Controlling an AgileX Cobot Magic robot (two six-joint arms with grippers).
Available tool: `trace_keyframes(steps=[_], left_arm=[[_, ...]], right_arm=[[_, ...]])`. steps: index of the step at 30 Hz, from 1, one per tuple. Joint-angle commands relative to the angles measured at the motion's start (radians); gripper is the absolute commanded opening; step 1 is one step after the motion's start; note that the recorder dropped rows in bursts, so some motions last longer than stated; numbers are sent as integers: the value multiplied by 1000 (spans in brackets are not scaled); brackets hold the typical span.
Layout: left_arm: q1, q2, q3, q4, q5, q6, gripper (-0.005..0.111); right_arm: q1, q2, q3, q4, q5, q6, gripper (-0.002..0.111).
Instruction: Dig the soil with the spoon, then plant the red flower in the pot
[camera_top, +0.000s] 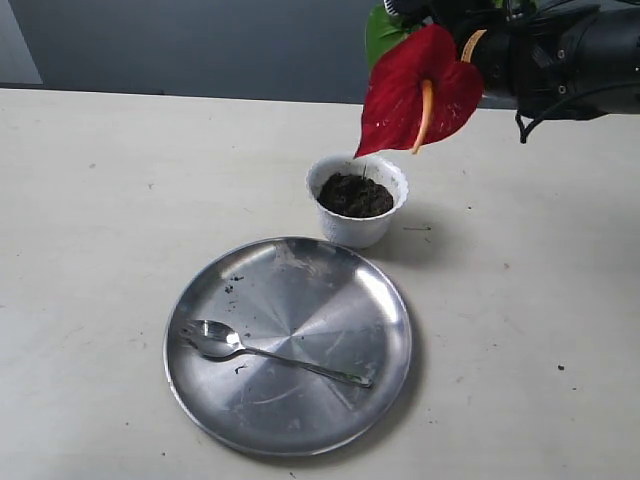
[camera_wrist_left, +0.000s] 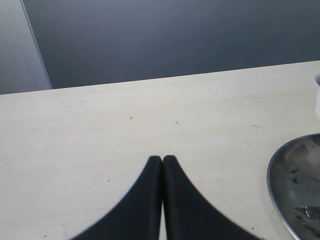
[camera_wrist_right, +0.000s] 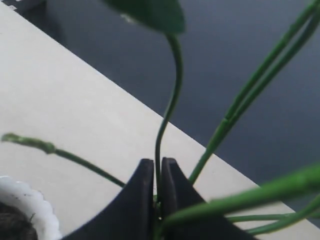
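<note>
- The red flower (camera_top: 420, 90) hangs in the air just above the far right edge of the pot (camera_top: 355, 232). Its glossy heart-shaped bloom droops with the tip pointing down toward the rim, and a green leaf (camera_top: 385, 30) shows behind it.
- My right gripper (camera_wrist_right: 157, 162) is clamped on the flower's thin green stems (camera_wrist_right: 167, 115). The wrist view shows the two black jaws pinched nearly together with the stems fanning out beyond them. I think this low grip lets the bloom hang free while the stem end can be steered downward.
- I cannot tell whether any stem end already touches the soil (camera_top: 355, 195).
- The soil is dark and crumbly and fills the small white pot almost to the rim. The pot stands upright on the table (camera_top: 100, 200), just beyond the far edge of the plate (camera_top: 300, 420).
- The spoon (camera_top: 270, 355) lies flat on the steel plate, on its near half. Its bowl is to the left and its handle points right.
- A few dark crumbs dot the plate. With the spoon set down there, I judge that the digging is done and the planting is in hand.
- The right arm (camera_top: 580, 55) reaches in from the far right, keeping clear of the plate and spoon.
- My left gripper (camera_wrist_left: 162, 159) has its jaws pressed together on nothing. It hovers over bare table to the left of the plate, I believe to stay out of the way.
- Next, I think the stems should go straight down into the middle of the soil. A sideways push could tip the light pot.
</note>
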Motion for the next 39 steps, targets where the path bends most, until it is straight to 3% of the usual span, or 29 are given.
trace_keyframes(steps=[1, 3, 5, 6, 8, 9, 13, 24, 39], left_arm=[[-5, -1, -2, -2, -14, -4, 1], [-5, -1, -2, -2, -14, -4, 1], [-5, -1, -2, -2, -14, -4, 1], [-5, -1, -2, -2, -14, -4, 1], [-5, -1, -2, -2, -14, -4, 1], [-5, -1, -2, -2, -14, -4, 1], [-5, -1, -2, -2, -14, -4, 1], [-5, -1, -2, -2, -14, -4, 1], [-5, -1, -2, -2, -14, -4, 1]], right_arm=[[55, 0, -8, 57, -42, -108, 0], [78, 0, -8, 192, -21, -231, 0], [78, -2, -21, 490, 43, -493, 0], [78, -2, -56, 760, 130, -728, 0], [74, -2, -124, 1097, 188, -1081, 0], [71, -2, -154, 1235, 190, -1177, 0], [71, 30, -232, 1543, 275, -1488, 0], [83, 143, -266, 1551, 279, -1595, 0], [119, 302, -266, 1601, 338, -1597, 0]])
